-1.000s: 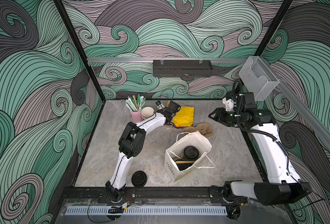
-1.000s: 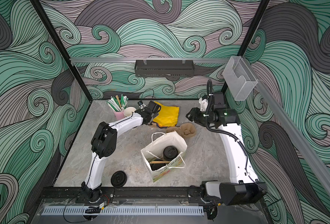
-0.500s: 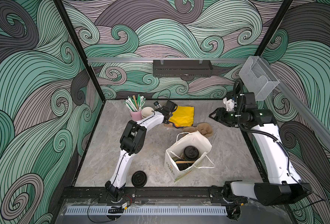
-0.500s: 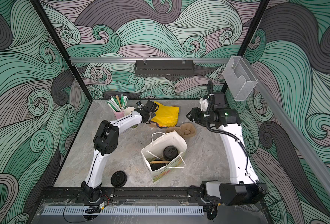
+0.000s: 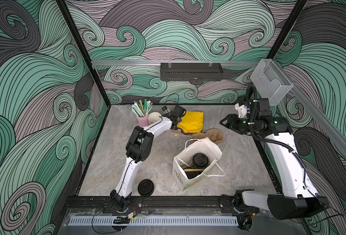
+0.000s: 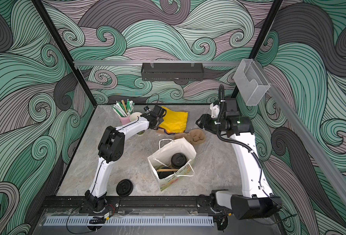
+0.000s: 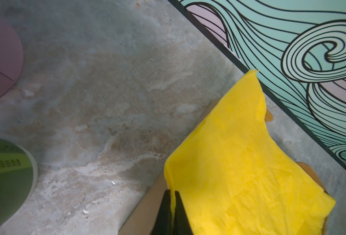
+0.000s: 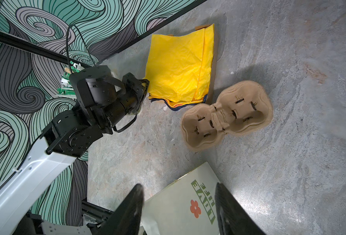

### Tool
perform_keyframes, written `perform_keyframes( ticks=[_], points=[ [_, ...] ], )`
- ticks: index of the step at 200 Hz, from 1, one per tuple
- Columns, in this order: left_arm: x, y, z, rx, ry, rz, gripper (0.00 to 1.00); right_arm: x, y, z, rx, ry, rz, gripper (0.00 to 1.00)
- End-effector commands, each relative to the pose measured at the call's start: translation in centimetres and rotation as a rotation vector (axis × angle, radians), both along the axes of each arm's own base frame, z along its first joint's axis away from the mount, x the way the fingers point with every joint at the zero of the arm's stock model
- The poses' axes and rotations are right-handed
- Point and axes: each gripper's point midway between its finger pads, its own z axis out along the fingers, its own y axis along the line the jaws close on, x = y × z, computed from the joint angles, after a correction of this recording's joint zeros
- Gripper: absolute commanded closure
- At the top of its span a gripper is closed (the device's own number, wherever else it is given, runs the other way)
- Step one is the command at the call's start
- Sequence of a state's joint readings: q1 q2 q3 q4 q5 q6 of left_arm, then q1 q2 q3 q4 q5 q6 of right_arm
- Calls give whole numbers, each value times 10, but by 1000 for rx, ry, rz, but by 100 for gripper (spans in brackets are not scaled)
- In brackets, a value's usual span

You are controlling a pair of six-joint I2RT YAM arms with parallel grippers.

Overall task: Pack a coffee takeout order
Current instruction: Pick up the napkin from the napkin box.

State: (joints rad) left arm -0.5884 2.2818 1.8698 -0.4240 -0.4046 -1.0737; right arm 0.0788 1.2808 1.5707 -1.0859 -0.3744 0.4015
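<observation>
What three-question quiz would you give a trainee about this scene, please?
1. True or false: the left end effector is shut on a yellow napkin.
2. Where is the lidded cup relative to the paper bag? A inside it; B beside it; C under it.
3. Fill in: the right end effector is ___, holding nothing.
Key: 1 true; 2 A; 3 open.

We count one white paper bag [image 5: 206,146] with two black lids [image 5: 200,160] showing inside it, one loose lid [image 5: 145,187] on the table [image 5: 162,162], one open cup [image 5: 154,117], one pink cup [image 5: 142,121] of straws [image 5: 141,107] too bunched to count, one pile of yellow napkins [image 5: 191,122], and one cardboard cup carrier [image 5: 214,135] with two wells.
</observation>
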Motion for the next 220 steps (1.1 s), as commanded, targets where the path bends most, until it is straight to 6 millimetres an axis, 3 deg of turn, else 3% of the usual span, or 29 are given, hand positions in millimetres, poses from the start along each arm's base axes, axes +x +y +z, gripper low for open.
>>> perform_keyframes(
  ticks=[1, 37, 90, 142, 170, 220],
  points=[
    [8, -7, 33, -27, -64, -31, 100, -6, -3, 2, 3, 5, -16, 42],
    [15, -15, 70, -59, -168, -90, 100, -8, -5, 7, 0, -14, -25, 42],
    [18, -37, 154, -146, -364, -247, 100, -11, -13, 24, -43, -89, -24, 42],
    [11, -50, 234, -252, -476, -362, 100, 0, -6, 41, -146, -234, 131, 43],
    [2, -58, 281, -310, -528, -429, 100, 11, 19, 52, -179, -312, 274, 43],
    [-13, -56, 342, -432, -583, -404, 100, 37, 98, 72, -118, -488, 476, 40]
  ],
)
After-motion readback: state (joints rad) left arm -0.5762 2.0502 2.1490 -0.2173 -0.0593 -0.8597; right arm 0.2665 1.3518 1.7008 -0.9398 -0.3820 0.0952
